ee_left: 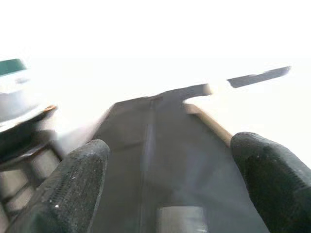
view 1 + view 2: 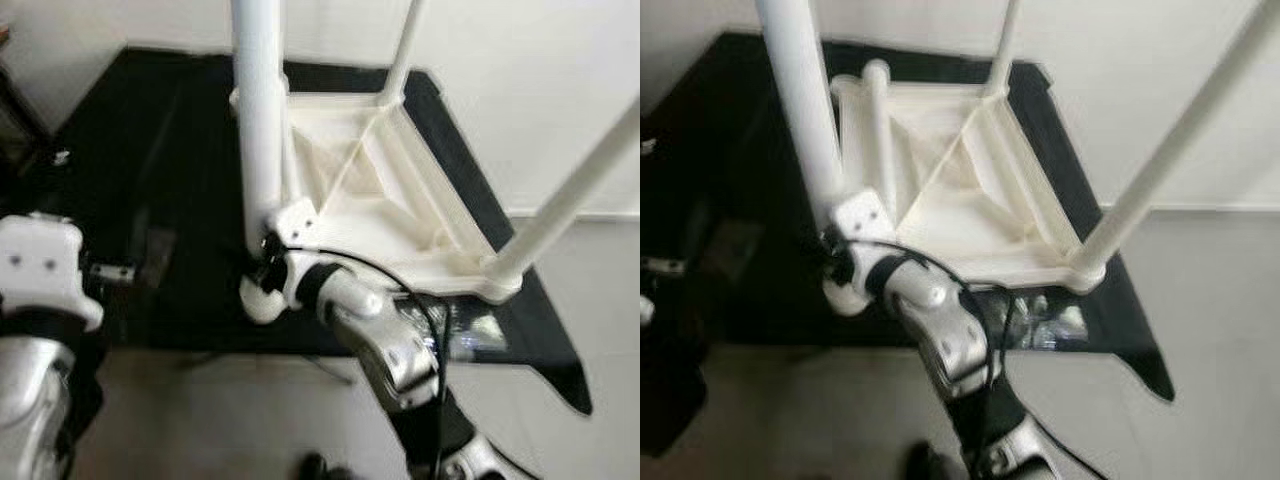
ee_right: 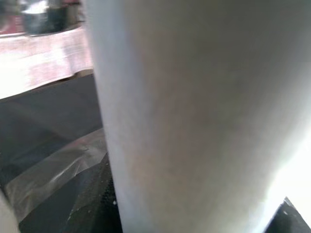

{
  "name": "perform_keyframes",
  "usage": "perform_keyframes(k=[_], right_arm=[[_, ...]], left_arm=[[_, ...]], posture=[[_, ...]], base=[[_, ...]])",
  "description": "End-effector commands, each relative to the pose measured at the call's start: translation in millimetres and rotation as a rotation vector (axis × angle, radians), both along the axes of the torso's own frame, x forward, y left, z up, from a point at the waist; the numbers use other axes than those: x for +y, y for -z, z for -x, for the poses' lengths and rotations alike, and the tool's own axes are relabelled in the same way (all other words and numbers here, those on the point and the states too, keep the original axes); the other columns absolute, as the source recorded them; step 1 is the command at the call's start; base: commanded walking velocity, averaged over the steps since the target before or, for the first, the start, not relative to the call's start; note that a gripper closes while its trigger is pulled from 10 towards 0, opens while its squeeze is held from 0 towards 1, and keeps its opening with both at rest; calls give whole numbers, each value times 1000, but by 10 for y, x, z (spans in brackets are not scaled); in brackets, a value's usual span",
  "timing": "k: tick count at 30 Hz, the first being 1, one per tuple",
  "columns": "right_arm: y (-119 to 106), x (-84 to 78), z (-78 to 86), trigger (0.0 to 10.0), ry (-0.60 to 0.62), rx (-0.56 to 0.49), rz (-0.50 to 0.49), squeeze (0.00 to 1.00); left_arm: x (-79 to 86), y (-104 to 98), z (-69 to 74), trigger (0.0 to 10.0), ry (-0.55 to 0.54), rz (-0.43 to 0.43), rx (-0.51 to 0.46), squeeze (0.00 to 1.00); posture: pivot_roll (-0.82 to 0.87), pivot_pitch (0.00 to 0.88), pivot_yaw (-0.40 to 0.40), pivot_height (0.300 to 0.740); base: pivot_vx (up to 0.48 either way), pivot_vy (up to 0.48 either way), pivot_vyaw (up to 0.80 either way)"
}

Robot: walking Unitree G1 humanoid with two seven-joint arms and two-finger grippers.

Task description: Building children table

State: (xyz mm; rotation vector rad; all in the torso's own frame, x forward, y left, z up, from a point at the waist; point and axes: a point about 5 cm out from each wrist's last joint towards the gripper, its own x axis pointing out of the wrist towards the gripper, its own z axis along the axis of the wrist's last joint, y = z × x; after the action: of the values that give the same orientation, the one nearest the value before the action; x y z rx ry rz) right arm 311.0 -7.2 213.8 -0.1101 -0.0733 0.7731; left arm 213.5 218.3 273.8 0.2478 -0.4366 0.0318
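A white children's table top (image 2: 380,190) lies upside down on a black mat (image 2: 140,200) spread over a table on the pale floor (image 2: 590,300), its ribbed underside facing up. Three white legs stand up from its corners: a thick near-left leg (image 2: 258,110), a thin-looking far leg (image 2: 405,50) and a near-right leg (image 2: 575,190) that leans out to the right. In the right eye view a loose white leg lies along the left side of the table top.

The right gripper (image 2: 268,270) is at the base of the near-left leg, just where the leg meets its white corner socket (image 2: 265,300). In the right wrist view the leg (image 3: 194,116) stands close before the camera with a black finger edge (image 3: 99,194) beside it; the fingers appear to be closed around the leg, touching it. A black cable (image 2: 420,300) runs along the silver right arm (image 2: 395,350).

The left gripper (image 1: 170,184) is held fairly high on the left, over the mat, its two black fingers (image 1: 77,179) spread wide apart with nothing between them. The left arm (image 2: 40,300) shows at the near left of the scene.

A crumpled clear plastic bag (image 2: 1045,320) lies on the mat near the right arm, just beside the near edge of the table top
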Motion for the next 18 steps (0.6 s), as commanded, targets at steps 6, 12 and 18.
perform_keyframes(k=[6, 12, 18], right_arm=[[435, -99, 54, 10000, 116, 175, 106, 0], [449, -64, 34, 10000, 143, 171, 99, 0], [405, 16, -37, 10000, 143, 149, 84, 0]], left_arm=[[-367, -335, -48, 10000, 483, -42, -33, 0], [-459, -490, -94, 10000, 685, -79, -14, 0], [-637, -643, -272, 10000, 884, -116, 56, 784]], posture=[[91, 128, -135, 740], [96, 113, -127, 740], [104, 94, -108, 740]], base=[[0, 0, 0], [0, 0, 0], [0, 0, 0]])
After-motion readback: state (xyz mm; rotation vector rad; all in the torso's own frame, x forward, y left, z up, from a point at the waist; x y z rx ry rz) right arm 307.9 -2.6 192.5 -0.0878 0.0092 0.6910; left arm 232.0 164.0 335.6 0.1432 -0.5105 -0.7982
